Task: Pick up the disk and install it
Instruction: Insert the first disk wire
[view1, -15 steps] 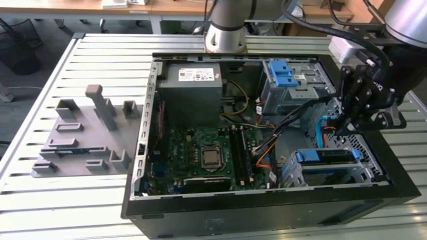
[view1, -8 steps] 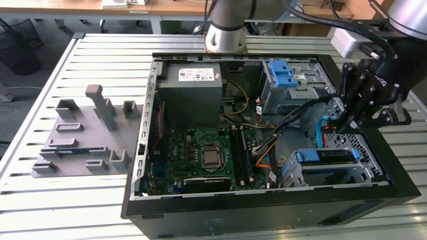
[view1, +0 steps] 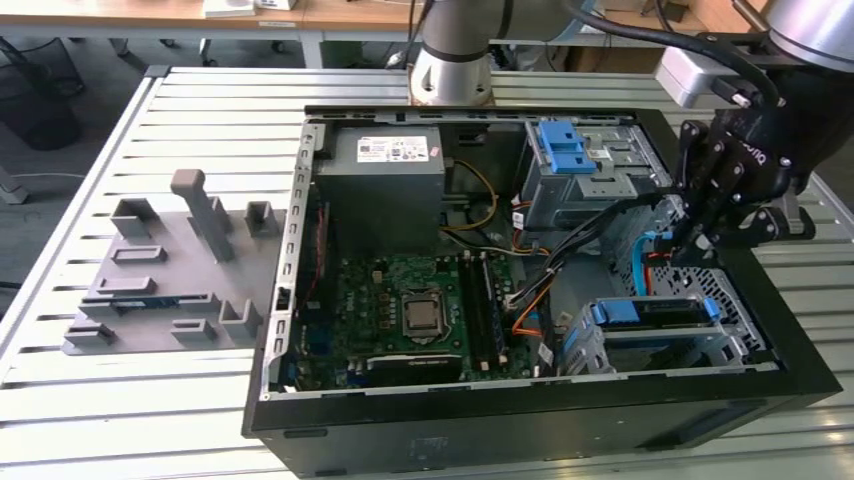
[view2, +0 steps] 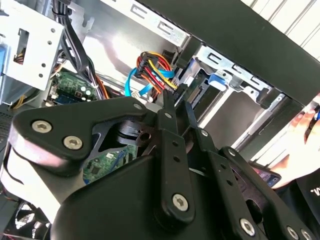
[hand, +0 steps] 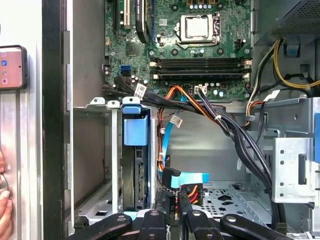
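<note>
Black hand (view2: 175, 107), close to both wrist cameras: two thin fingers (hand: 165, 200) pressed nearly together, pinching nothing visible, tips above the red, orange and blue cables (hand: 172, 177) on the case floor. Exterior view: hand (view1: 697, 240) over the open case (view1: 534, 420), toward the exterior view's right, between two metal cages. Disk (view1: 650, 313): seated on edge in the near cage (view1: 727, 345), blue bracket uppermost, just beside the hand and nearer the case's front wall, not touching it. First wrist view: disk (hand: 136, 160) in its cage, blue tab showing, next to the fingertips. Motherboard (view1: 414, 310) mid-case. Grey fixture (view1: 167, 270) on the slatted tabletop (view1: 80, 400), well apart.
</note>
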